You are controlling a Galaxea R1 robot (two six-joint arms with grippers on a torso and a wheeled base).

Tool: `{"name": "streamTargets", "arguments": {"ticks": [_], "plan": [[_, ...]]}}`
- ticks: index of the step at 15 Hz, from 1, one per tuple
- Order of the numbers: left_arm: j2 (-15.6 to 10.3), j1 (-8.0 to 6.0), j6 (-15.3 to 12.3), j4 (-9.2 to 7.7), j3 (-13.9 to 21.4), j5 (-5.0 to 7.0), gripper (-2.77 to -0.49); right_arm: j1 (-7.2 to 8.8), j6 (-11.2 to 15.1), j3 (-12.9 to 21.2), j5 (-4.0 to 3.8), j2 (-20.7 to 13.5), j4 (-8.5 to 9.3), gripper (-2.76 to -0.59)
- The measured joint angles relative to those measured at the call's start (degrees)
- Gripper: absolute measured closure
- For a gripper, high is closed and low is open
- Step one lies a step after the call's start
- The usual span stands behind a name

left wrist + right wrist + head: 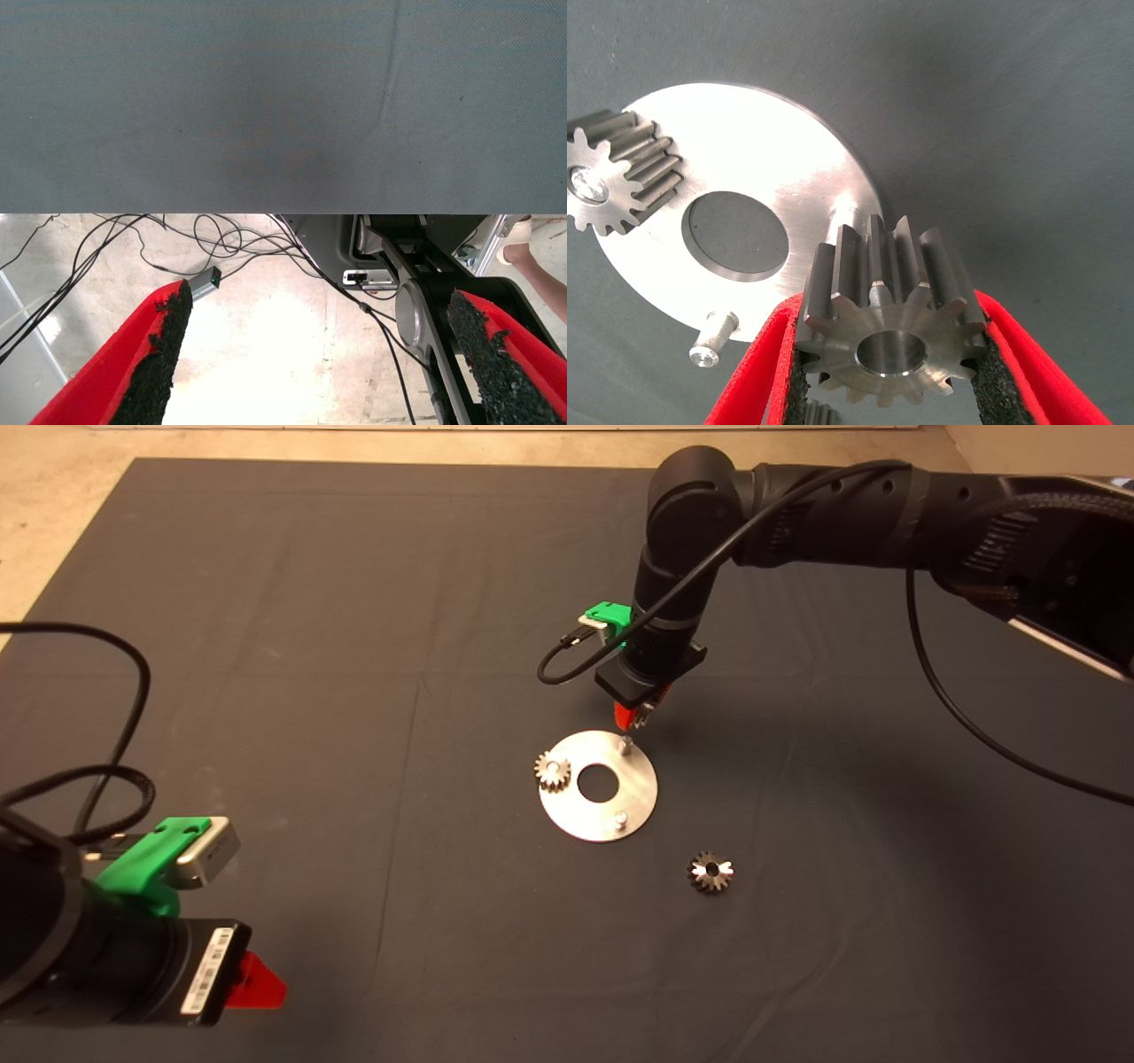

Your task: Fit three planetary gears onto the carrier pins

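The round metal plate lies mid-mat with the carrier pins standing on it. One planetary gear sits on the left pin. Two pins are bare. My right gripper hovers just above the far pin, shut on a second gear. In the right wrist view that pin shows just beyond the held gear, with the plate, the mounted gear and the other bare pin. A third gear lies loose on the mat. My left gripper waits open at the lower left.
The dark mat covers the table, with bare floor beyond its far edge. The right arm's cable hangs over the mat's right side. The left wrist view shows the mat edge and cables on the floor.
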Motion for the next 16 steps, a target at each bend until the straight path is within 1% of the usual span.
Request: {"name": "streamTargets", "arguments": {"ticks": [2, 5, 11, 14, 16], "plan": [[0.0, 0.00, 0.0, 0.00, 0.0, 0.00, -2.04, -0.76, 0.0, 0.0, 0.00, 0.0, 0.00, -1.07], [0.0, 0.00, 0.0, 0.00, 0.0, 0.00, -2.04, -0.78, 0.0, 0.0, 0.00, 0.0, 0.00, -1.07], [0.2, 0.00, 0.0, 0.00, 0.0, 0.00, -2.04, -1.91, -0.1, 0.2, 0.00, 0.0, 0.00, -1.07], [0.2, 0.00, 0.0, 0.00, 0.0, -0.02, -2.04, -2.01, -0.1, 1.7, 0.00, 0.0, 0.00, -1.07], [0.2, 0.00, 0.0, 0.00, 0.0, 0.00, -2.04, -2.01, -0.2, 2.1, 0.00, 0.1, -0.02, -1.07]]}}
